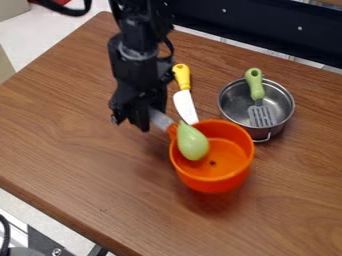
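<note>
The black gripper [131,121] hangs over the wooden table, left of an orange pot [212,182]. A short grey piece [161,120] spans from the gripper's right side to the pot's orange handle; whether it is gripped is unclear. In the pot, against its left inner wall, leans a pale green pear-shaped thing [193,143], its narrow end near the rim. Behind the pot lies a knife [185,106] with a yellow handle. To the right, a metal pot [284,103] holds a green-handled slotted spatula [260,115].
The wooden table [87,145] has its edges at the left and lower left. A dark panel [267,27] runs along the back. The metal pot stands close behind the orange pot's right side.
</note>
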Robot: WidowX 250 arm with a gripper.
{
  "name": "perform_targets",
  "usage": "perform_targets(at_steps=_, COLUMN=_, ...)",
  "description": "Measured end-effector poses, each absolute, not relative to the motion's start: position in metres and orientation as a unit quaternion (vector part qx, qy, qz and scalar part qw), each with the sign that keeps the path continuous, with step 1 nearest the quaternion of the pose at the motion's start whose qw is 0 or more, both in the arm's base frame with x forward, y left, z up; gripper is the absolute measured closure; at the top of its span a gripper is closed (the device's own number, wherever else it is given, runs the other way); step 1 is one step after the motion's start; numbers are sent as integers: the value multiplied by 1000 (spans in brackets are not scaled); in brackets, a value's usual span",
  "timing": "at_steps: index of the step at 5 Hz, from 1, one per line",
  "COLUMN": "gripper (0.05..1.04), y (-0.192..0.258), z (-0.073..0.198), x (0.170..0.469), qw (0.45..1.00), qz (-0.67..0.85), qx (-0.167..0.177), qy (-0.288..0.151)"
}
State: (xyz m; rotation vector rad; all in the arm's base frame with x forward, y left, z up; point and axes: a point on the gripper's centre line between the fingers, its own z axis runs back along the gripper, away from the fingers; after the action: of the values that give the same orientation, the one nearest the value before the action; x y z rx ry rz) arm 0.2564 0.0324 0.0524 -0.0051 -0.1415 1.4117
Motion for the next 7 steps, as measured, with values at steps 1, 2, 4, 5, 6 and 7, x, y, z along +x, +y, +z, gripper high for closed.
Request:
perform_targets(at_steps=1, gripper=729, y=20, z=45, x=243, qw=757, qz=648, qx=-3, qy=-79)
perform_targets(at_steps=2, gripper=729, y=13, z=46, x=246, qw=756, qz=648, qx=-3, qy=-88)
perform_targets(at_steps=4, gripper=729, y=9, z=37, x=247, qw=755, qz=647, qx=5, qy=-101)
perform_targets(at_steps=5, gripper=683, y=8, z=35, x=247, qw=757, qz=646, qx=8, qy=-98)
perform_targets(at_steps=6, gripper=399, y=7, z=34, x=247, qw=760, qz=642, qx=9, qy=-103)
perform_targets(at_steps=7, gripper=130, y=8, z=35, x=245, qw=762, qz=640, qx=14, qy=-98)
